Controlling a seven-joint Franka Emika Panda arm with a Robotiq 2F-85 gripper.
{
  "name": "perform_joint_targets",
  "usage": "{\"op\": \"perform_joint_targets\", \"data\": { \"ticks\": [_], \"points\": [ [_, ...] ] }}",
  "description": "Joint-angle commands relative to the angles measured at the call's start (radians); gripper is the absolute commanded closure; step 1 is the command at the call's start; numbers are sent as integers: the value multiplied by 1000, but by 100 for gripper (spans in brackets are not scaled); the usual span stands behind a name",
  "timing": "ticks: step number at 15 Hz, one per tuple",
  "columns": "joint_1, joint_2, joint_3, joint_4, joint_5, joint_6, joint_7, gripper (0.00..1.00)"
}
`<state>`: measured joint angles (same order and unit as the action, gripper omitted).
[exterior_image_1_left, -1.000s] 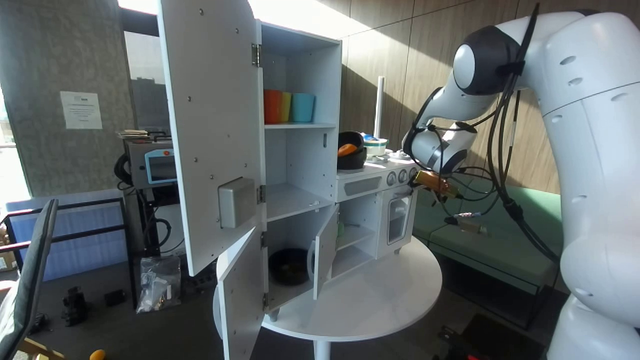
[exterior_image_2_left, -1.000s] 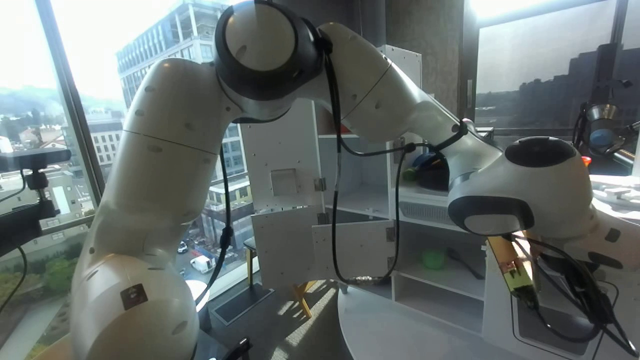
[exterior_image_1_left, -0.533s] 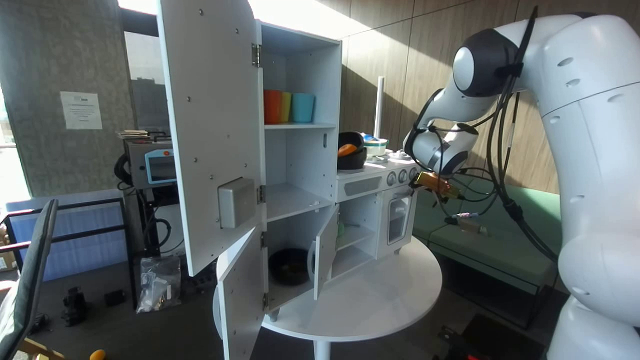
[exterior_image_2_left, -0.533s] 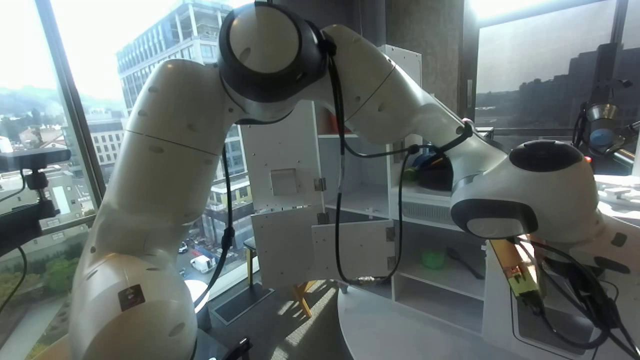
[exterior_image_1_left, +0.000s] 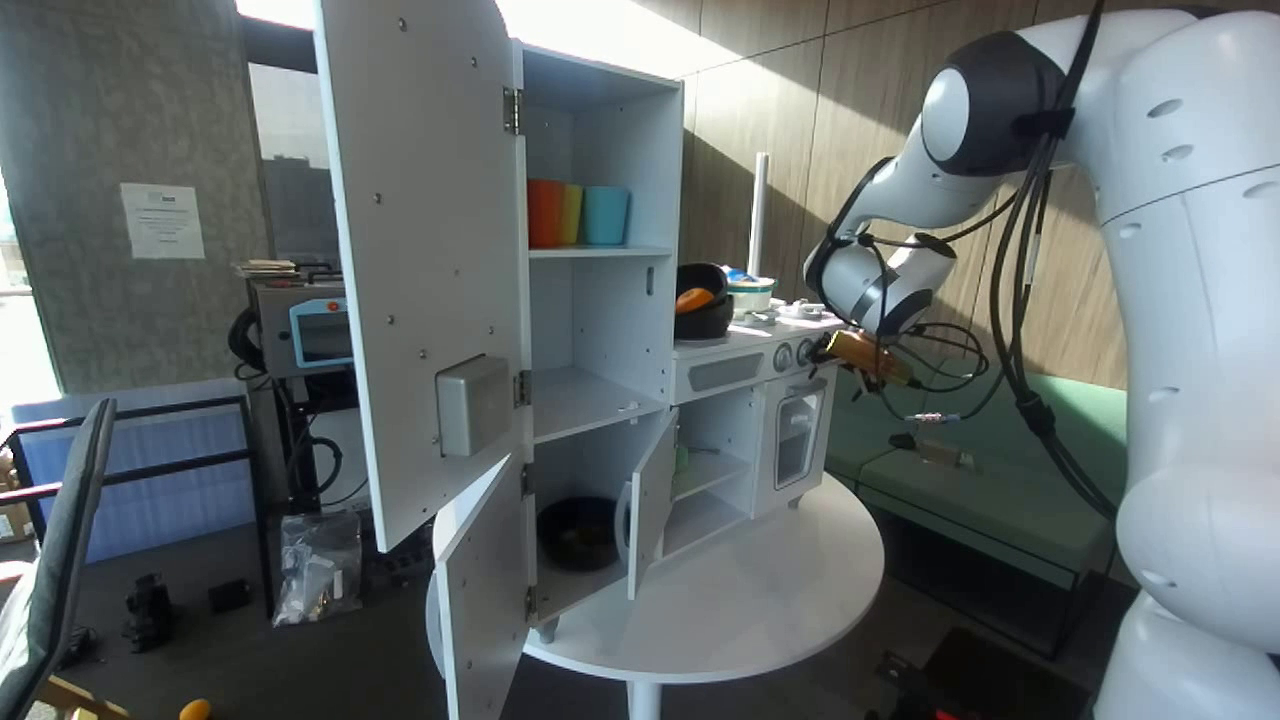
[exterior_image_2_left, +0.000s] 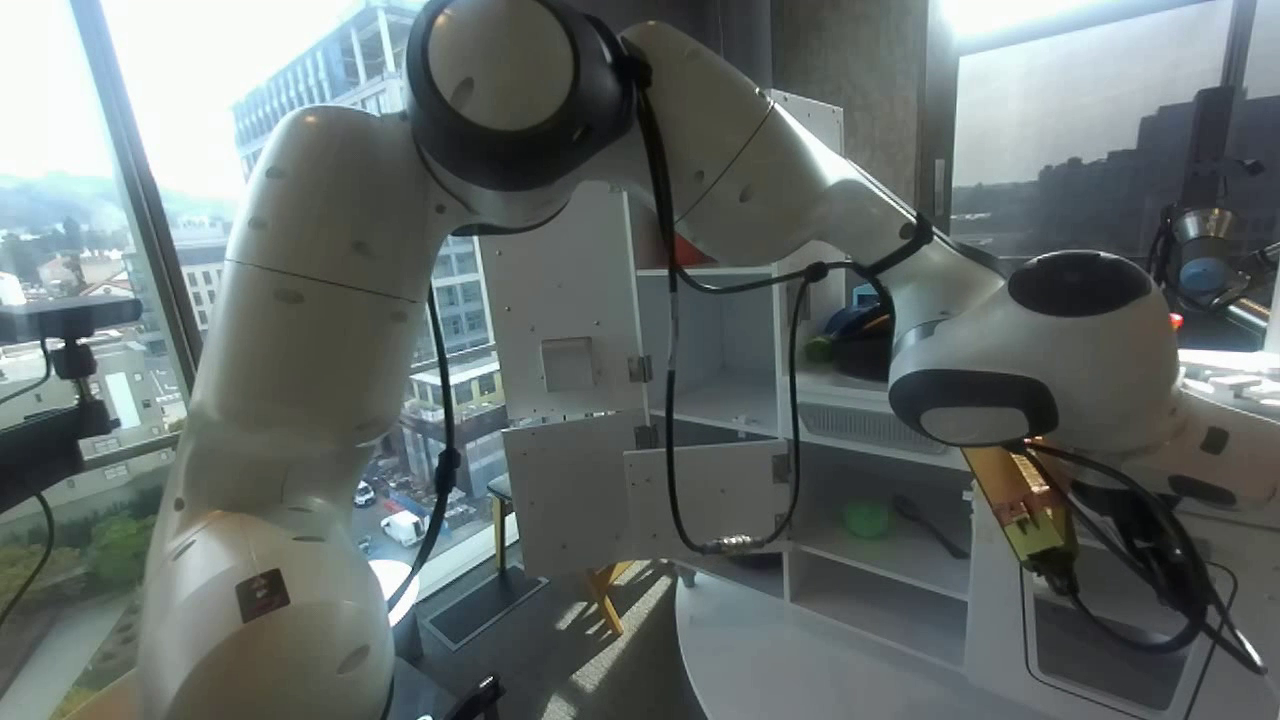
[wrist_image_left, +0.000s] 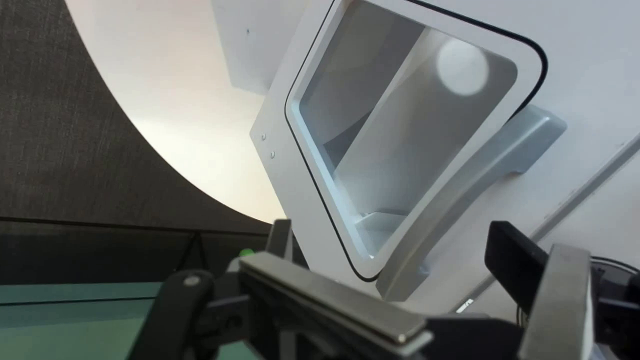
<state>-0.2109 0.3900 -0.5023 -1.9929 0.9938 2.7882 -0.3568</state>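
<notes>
Hovering with pincer (wrist_image_left: 397, 247) wide and empty near the curved handle (wrist_image_left: 445, 212) on the oven door (wrist_image_left: 344, 225); perhaps risking a scrape against the knobs (exterior_image_1_left: 783, 357) from so skewed an angle.

In an ext. view, an orange cup (exterior_image_1_left: 545, 213), yellow cup (exterior_image_1_left: 573, 215) & blue cup (exterior_image_1_left: 605, 216) stand in a row on a wht shelf (exterior_image_1_left: 600, 252), w/ a blk pan (exterior_image_1_left: 577, 540) lower down. Printed sheet (exterior_image_1_left: 162, 222) on a concrete pillar (exterior_image_1_left: 130, 330); clear plastic bag (exterior_image_1_left: 318, 575) on dk floor (exterior_image_1_left: 220, 675); green bench (exterior_image_1_left: 990, 505) nr a wood-panel wall (exterior_image_1_left: 860, 110). In an ext. view, a green bowl (exterior_image_2_left: 866, 519) sits nr a dk utensil (exterior_image_2_left: 930, 527); wht van (exterior_image_2_left: 405, 527) outside.
</notes>
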Motion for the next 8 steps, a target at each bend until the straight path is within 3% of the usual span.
{"op": "perform_joint_targets", "data": {
  "ticks": [1,8],
  "points": [
    [-22,-1,55,14,90,12,-95,0],
    [-26,51,53,32,128,34,-113,0]
  ]
}}
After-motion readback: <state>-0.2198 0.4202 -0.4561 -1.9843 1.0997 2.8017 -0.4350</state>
